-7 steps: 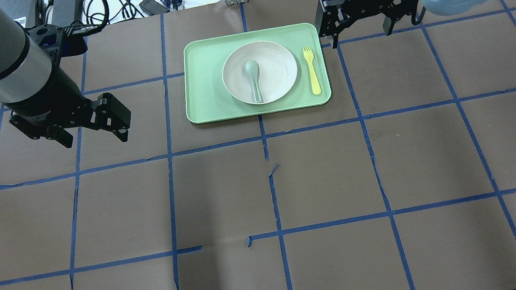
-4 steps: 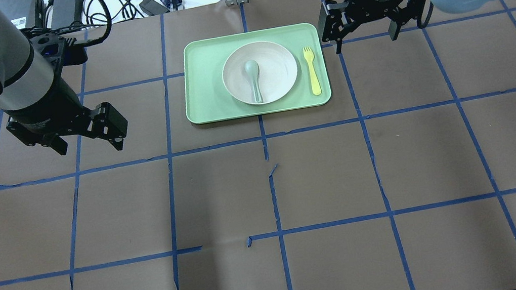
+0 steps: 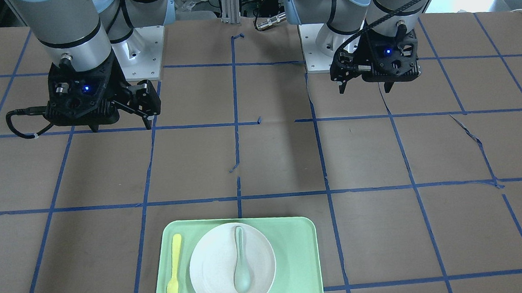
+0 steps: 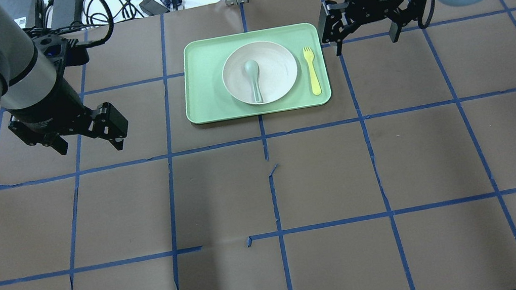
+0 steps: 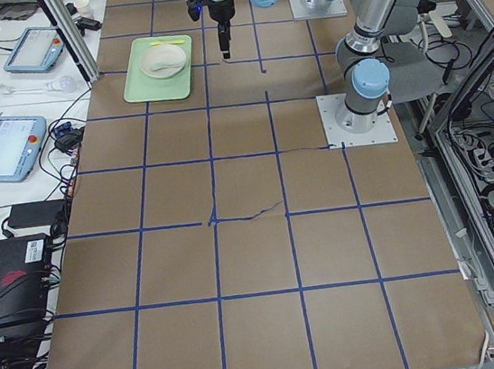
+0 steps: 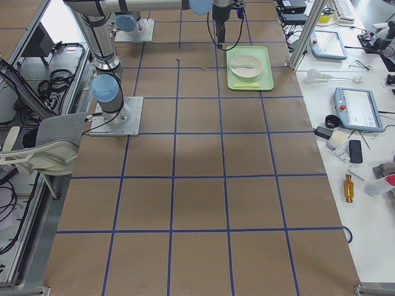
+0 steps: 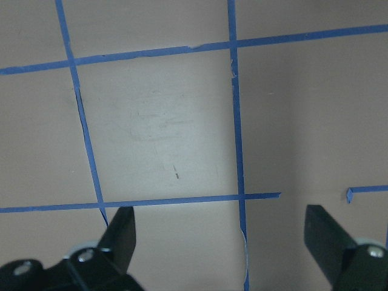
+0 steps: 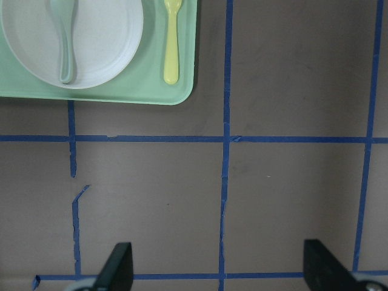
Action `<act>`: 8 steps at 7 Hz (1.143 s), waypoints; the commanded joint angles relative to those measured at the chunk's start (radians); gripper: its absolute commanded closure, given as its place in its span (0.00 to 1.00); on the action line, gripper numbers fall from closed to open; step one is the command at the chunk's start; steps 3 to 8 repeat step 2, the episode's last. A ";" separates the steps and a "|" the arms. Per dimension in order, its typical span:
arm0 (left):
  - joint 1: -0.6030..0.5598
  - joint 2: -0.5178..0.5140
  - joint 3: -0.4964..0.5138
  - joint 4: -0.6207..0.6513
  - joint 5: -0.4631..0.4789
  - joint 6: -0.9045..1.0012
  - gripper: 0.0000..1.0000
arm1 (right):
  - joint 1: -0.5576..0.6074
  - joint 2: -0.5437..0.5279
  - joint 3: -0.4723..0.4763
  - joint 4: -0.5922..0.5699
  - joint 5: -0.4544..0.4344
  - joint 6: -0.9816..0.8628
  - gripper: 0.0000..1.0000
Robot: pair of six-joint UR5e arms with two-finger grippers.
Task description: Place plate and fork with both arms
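Note:
The off-white plate (image 4: pixel 277 68) lies on a mint-green tray (image 4: pixel 206 86) at the far middle of the table, with a pale grey-green spoon (image 4: pixel 253 76) in it. The yellow fork (image 4: pixel 312 73) lies on the tray just right of the plate. My right gripper (image 4: pixel 365 43) hangs open and empty just right of the tray's far right corner. My left gripper (image 4: pixel 90 143) hangs open and empty well left of the tray. The right wrist view shows the plate (image 8: pixel 109 36) and fork (image 8: pixel 172 42) ahead of the open fingers (image 8: pixel 118 264). The left wrist view shows only taped paper between its fingers (image 7: pixel 118 233).
Brown paper with blue tape lines (image 4: pixel 271 184) covers the table, torn in places. Cables and a power brick (image 4: pixel 63 5) lie beyond the far edge. In the front-facing view the tray (image 3: pixel 296 254) is at the bottom and both arm bases (image 3: pixel 143 44) at the top.
Both grippers shifted slightly and stayed open: the left one drifted a little left and nearer, the right one a little right and nearer. Plate, spoon and fork have not moved.

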 commanded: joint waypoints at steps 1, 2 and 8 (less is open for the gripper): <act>0.000 0.001 -0.001 0.000 -0.002 0.004 0.00 | 0.000 0.001 0.000 -0.001 0.000 0.001 0.00; 0.000 -0.001 0.002 0.001 -0.002 0.004 0.00 | 0.000 0.001 0.000 -0.001 0.000 0.001 0.00; 0.000 -0.001 0.002 0.001 -0.002 0.004 0.00 | 0.000 0.001 0.000 -0.001 0.000 0.001 0.00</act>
